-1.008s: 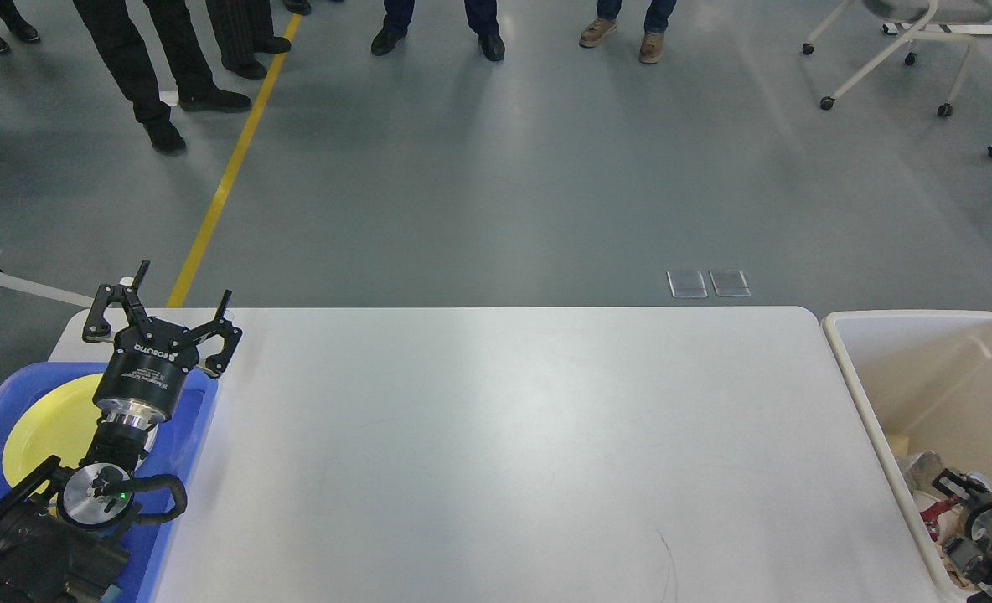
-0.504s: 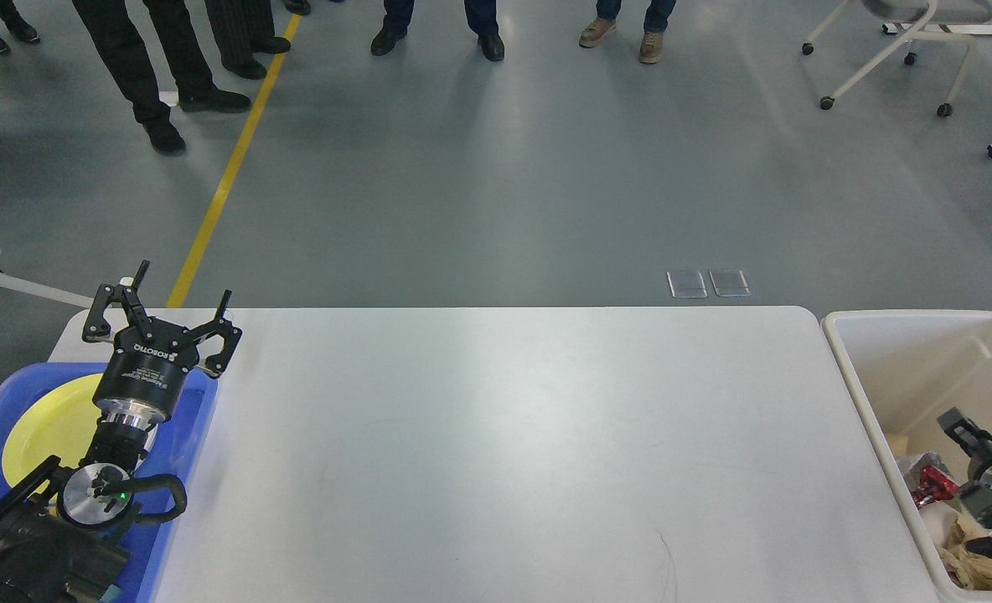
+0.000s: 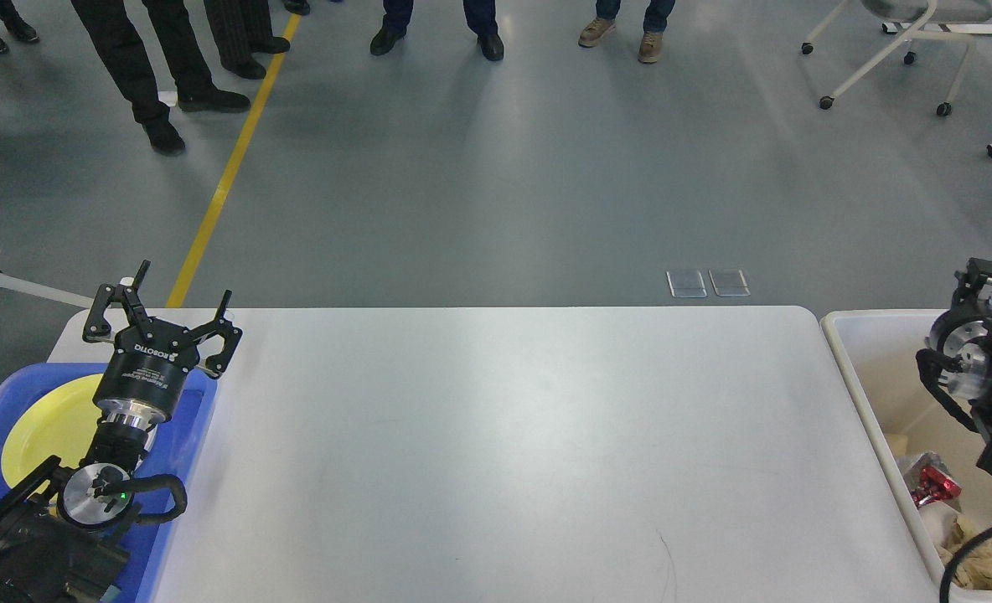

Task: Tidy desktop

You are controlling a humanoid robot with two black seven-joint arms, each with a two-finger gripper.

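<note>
The desktop fills the middle of the head view, a white top with rounded corners, and nothing lies on its visible surface, so the tidying looks finished or nearly so. At its left end sits a blue tray holding a yellow plate, apparently the place for dishes. The left gripper hovers above the tray's far corner with its fingers spread wide and nothing between them. At the right end stands a beige bin with crumpled paper and a red scrap inside, seemingly the rubbish. The right arm hangs over the bin; its gripper shows small and end-on, so whether its fingers are apart I cannot tell.
</note>
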